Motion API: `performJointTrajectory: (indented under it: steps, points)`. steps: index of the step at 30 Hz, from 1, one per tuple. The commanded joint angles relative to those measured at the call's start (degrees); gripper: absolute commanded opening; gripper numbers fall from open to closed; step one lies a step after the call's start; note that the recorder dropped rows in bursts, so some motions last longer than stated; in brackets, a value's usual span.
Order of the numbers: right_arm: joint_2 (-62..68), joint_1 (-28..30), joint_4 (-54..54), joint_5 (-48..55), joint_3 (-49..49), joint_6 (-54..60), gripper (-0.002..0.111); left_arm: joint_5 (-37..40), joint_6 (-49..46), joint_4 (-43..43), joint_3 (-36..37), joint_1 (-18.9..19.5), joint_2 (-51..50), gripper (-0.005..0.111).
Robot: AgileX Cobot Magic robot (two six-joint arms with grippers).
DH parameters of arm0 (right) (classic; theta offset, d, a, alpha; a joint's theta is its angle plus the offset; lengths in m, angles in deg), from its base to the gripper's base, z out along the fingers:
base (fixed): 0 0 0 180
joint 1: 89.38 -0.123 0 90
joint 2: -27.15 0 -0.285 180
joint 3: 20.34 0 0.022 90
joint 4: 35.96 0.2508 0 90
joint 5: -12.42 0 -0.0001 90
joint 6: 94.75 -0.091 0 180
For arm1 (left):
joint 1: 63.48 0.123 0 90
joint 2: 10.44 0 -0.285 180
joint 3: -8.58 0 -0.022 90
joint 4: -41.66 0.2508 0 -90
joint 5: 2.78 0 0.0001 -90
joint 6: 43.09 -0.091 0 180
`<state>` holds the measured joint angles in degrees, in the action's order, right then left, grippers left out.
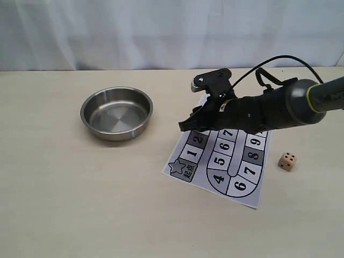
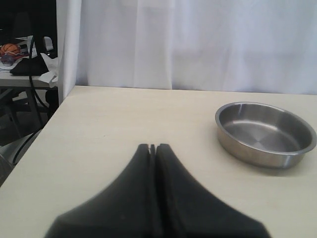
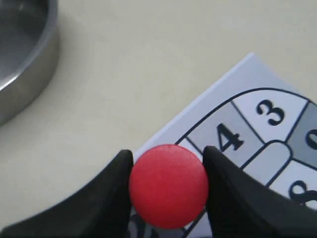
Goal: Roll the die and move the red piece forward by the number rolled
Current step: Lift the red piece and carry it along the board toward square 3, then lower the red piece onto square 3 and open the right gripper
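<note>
In the right wrist view, the red piece (image 3: pixel 168 185) fills the gap between the black fingers of my right gripper (image 3: pixel 168 152), which is shut on it over the numbered paper board (image 3: pixel 247 74), beside square 4 (image 3: pixel 225 138). In the exterior view that gripper (image 1: pixel 188 124) hangs over the board's (image 1: pixel 244 188) far left squares and hides the red piece. The die (image 1: pixel 287 160), a tan cube with dark pips, lies on the table just right of the board. My left gripper (image 2: pixel 153 147) is shut on nothing above bare table and does not show in the exterior view.
A steel bowl (image 1: pixel 116 113) stands empty on the table left of the board; it also shows in the left wrist view (image 2: pixel 266 133) and at the edge of the right wrist view (image 3: pixel 25 54). The table's side edge (image 2: pixel 49 129) runs past my left gripper.
</note>
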<state>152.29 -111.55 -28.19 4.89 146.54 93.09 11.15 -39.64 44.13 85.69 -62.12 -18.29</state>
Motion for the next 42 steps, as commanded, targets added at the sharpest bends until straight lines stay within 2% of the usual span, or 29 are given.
performJointTrajectory:
  steps: [1,13,19,28,42]
  points:
    - [-0.3,2.8,2.1,-2.7,-0.1,0.2,0.004,-0.6,0.2,-0.1,0.1,0.0,0.1,0.0]
    - [0.2,3.7,2.1,10.0,6.5,0.3,0.004,-0.8,0.2,-0.1,0.1,0.0,0.1,0.0]
    - [6.2,3.6,2.1,9.0,6.5,0.3,0.004,-0.8,0.2,-0.1,0.1,0.0,0.1,0.0]
    - [2.9,3.6,2.1,1.4,6.8,0.3,0.004,-0.6,0.2,-0.1,0.1,0.0,0.1,0.0]
    - [8.7,5.2,2.2,9.8,16.9,-1.2,0.004,-0.6,0.2,-0.1,0.1,0.0,0.1,0.0]
